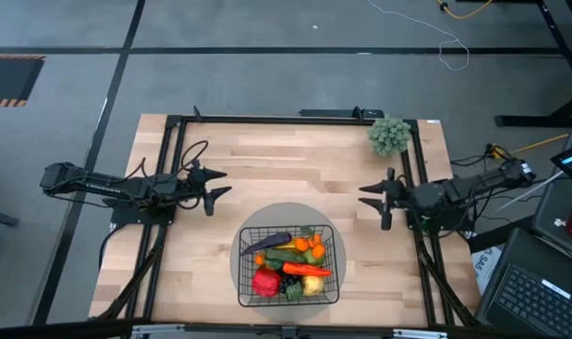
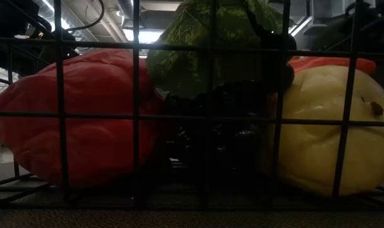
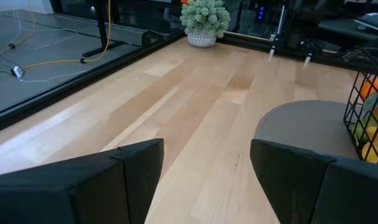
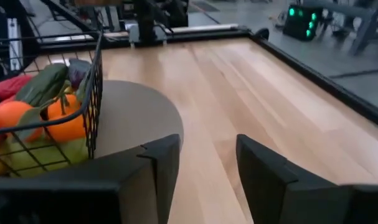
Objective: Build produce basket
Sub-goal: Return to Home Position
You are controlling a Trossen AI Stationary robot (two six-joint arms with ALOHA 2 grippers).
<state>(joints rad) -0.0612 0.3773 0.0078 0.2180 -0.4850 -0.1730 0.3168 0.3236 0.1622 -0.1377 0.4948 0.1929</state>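
Note:
The black wire-mesh basket [image 1: 287,266] stands on a grey round mat [image 1: 252,226] near the table's near edge. It is full of produce: red pepper [image 1: 265,281], purple eggplant [image 1: 270,241], oranges [image 1: 311,247], carrot [image 1: 307,270], black grapes [image 1: 287,280], green pieces. The low view looks through the mesh at the red pepper [image 2: 84,120], the grapes [image 2: 223,126] and a yellow fruit [image 2: 324,133]. My left gripper [image 1: 220,183] is open at the table's left side, above bare wood. My right gripper [image 1: 368,199] is open at the right side. Neither touches anything.
A grey-green bushy ball [image 1: 389,137] in a small pot sits at the table's far right corner. Black frame rails [image 1: 286,119] run along the table's far and side edges. Bare wood lies between the two grippers, beyond the mat.

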